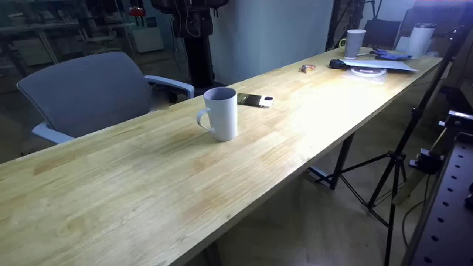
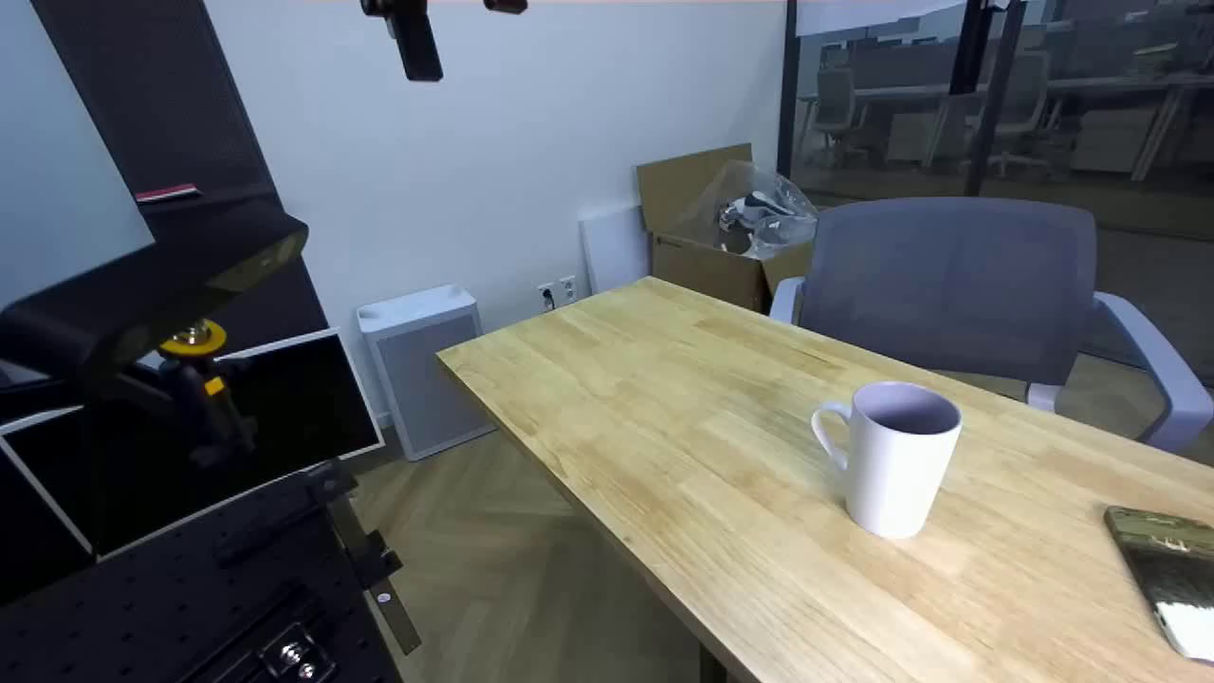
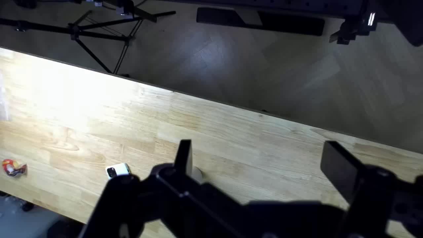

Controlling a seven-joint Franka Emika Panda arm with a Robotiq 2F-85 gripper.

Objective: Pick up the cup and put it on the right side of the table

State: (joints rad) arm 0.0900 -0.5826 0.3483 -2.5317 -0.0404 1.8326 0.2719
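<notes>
The cup (image 1: 224,116) is a white mug standing upright on the table (image 1: 155,184). It also stands upright in an exterior view (image 2: 896,465), with its handle toward the table's near end. In the wrist view only a small rounded part of the cup (image 3: 197,174) shows; the gripper's left finger hides the rest. My gripper (image 3: 259,158) is wide open, with nothing between its fingers. Its finger tips (image 2: 462,24) show at the top edge of an exterior view, high above the table and apart from the cup.
A phone (image 1: 255,100) lies beside the cup, and a small wrapped item (image 1: 307,68) lies farther along. A grey cup (image 1: 355,44), a tumbler (image 1: 421,40) and papers (image 1: 380,65) are at the far end. A chair (image 2: 948,285) stands against the long edge; a tripod (image 1: 397,157) stands opposite.
</notes>
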